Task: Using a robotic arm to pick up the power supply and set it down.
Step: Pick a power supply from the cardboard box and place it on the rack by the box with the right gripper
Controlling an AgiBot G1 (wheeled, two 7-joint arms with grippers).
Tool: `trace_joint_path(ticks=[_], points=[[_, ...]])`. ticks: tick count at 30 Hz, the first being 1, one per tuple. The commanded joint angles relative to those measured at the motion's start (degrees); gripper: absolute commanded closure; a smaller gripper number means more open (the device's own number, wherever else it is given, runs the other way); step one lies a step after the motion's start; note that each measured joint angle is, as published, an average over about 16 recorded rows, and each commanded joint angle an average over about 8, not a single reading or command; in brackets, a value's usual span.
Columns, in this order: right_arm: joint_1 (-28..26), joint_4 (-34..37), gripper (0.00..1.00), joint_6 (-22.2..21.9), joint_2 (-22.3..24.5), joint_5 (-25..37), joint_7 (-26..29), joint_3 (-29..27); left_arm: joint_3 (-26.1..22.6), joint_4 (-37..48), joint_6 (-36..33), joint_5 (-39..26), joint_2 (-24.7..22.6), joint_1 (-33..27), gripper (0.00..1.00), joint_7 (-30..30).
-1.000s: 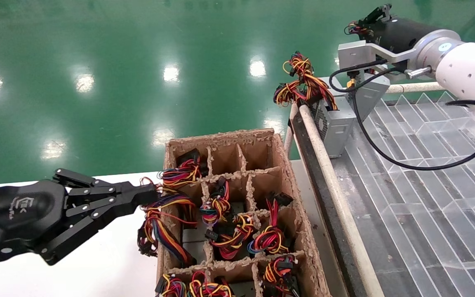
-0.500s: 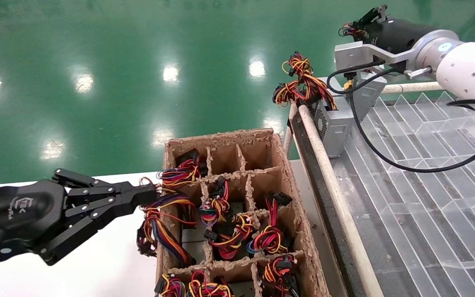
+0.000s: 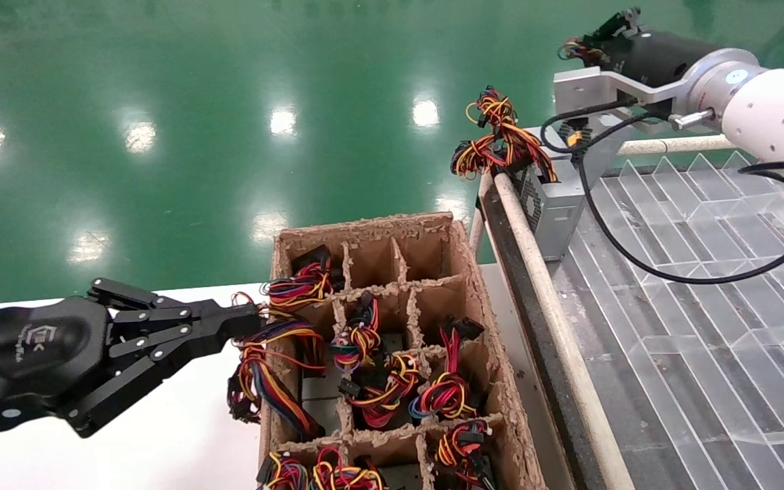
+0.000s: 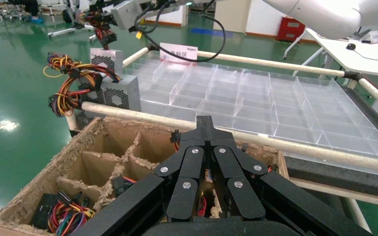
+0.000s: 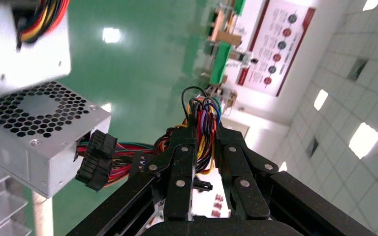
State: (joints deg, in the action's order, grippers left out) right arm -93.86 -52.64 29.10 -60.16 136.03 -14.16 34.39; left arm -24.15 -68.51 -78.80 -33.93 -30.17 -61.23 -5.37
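The robotic arm, my right one, reaches over the far left corner of the clear tray. Its gripper (image 3: 586, 46) (image 5: 204, 130) is shut on a bunch of coloured wires (image 5: 204, 110). Those wires run to a silver perforated power supply (image 5: 34, 132) (image 3: 603, 160) (image 4: 106, 56), which hangs below the wrist block. A second silver power supply (image 3: 555, 204) (image 4: 120, 93) rests at the tray corner, its wire bundle (image 3: 501, 136) draped over the rail. My left gripper (image 3: 249, 320) (image 4: 205, 123) is shut on nothing, parked beside the cardboard box.
A divided cardboard box (image 3: 474, 286) holds several wired units in its cells. To its right lie a pale rail (image 3: 542, 286) and the clear partitioned tray (image 3: 705, 272). The white table (image 3: 160, 442) is under my left arm, with green floor beyond.
The right gripper has shifted slightly to the left with the hanging power supply. The left arm has not moved.
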Motion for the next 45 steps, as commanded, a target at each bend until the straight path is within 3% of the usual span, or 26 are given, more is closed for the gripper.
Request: trace_joint_path(ticks=[1,18,40,42,45], points=[[-0.23,1.32,1.00,-0.58,-0.19,0.68,-0.09,-0.03,0.00,0.00,0.00,0.00,0.00,0.00,1.00,0.00],[-2.01,11.08,1.00,-8.07,-2.40,1.90,-2.41,0.03,0.00,0.00,0.00,0.00,0.00,0.00,1.00,0.00],[-0.45,10.74,1.00,-5.03,-5.18,-6.34,-6.28,2.76,0.00,0.00,0.00,0.00,0.00,0.00,1.00,0.00],[-0.68,11.07,0.91,-4.35,-5.37,-7.36,-6.50,2.79,0.00,0.00,0.00,0.00,0.00,0.00,1.00,0.00],[-1.03,11.21,0.54,-3.29,-5.57,-9.09,-6.99,2.81,0.00,0.00,0.00,0.00,0.00,0.00,1.00,0.00]])
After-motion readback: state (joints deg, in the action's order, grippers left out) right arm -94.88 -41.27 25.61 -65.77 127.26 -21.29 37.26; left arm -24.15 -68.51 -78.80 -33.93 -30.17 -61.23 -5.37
